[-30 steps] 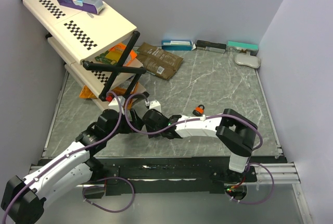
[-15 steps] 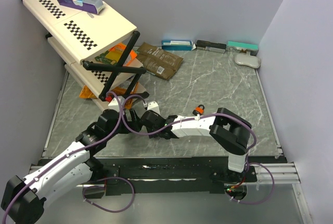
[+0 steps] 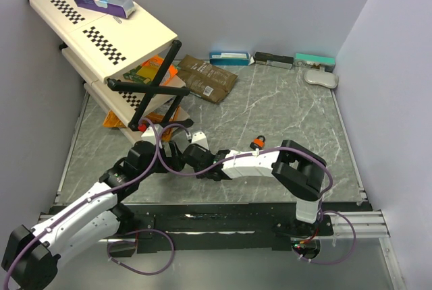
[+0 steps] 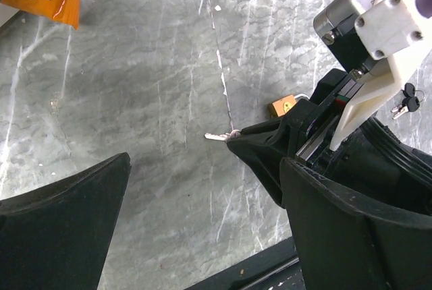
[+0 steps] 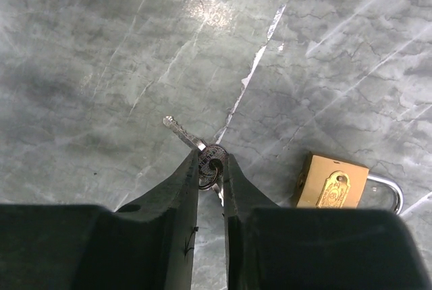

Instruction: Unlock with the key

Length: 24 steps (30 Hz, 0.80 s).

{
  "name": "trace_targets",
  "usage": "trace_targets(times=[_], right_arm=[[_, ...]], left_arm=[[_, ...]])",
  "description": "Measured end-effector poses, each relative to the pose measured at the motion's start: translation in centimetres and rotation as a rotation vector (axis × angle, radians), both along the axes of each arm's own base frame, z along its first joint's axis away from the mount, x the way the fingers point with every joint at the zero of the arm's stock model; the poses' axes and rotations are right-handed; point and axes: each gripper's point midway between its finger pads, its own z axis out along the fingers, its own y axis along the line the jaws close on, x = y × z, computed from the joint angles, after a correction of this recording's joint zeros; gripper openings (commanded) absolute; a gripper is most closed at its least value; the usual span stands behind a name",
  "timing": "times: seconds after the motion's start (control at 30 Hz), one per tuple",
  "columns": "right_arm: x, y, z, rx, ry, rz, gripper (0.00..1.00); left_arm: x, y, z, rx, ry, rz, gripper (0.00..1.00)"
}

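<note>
Right gripper (image 5: 210,168): jaws almost closed, pinching the key (image 5: 183,133) by its round head and ring. The blade sticks out past the fingertips, aimed up-left in the right wrist view, low over the table (image 5: 101,34). Can't tell whether it touches the surface.

Padlock (image 5: 332,182): brass, lying flat on the table just right of the right gripper's fingertips, apart from the key. Shackle end is to the right. The key blade points away from it.

Left gripper (image 4: 202,189): fingers spread wide, holding nothing, only table between them. It hovers close by the right gripper, which sits just ahead of its right finger.

Top view: both wrists crowd together left of table centre, near the foot of the folding stand (image 3: 101,34).
</note>
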Motion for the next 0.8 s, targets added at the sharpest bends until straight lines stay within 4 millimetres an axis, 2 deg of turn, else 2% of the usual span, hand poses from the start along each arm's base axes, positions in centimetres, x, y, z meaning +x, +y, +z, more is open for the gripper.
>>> trace_targets(times=[0.1, 0.33, 0.5, 0.7, 0.8], right_arm=[[0.0, -0.1, 0.0, -0.001, -0.001, -0.008, 0.0], [-0.1, -1.3, 0.1, -0.026, 0.006, -0.058, 0.0], [-0.6, -2.1, 0.3, -0.035, 0.021, -0.06, 0.0], [-1.2, -2.3, 1.6, 0.028, 0.023, -0.059, 0.0], [-1.6, -2.8, 1.0, 0.028, 0.036, -0.063, 0.0]], left_arm=[[0.1, -0.1, 0.0, -0.002, 0.001, -0.002, 1.0], [0.4, -1.2, -0.2, -0.032, 0.014, -0.028, 1.0], [0.4, -2.4, -1.2, -0.053, 0.047, -0.068, 0.99], [0.4, -4.4, -1.0, -0.111, 0.051, -0.144, 0.99], [0.1, -5.0, -1.7, -0.121, 0.083, -0.164, 0.99]])
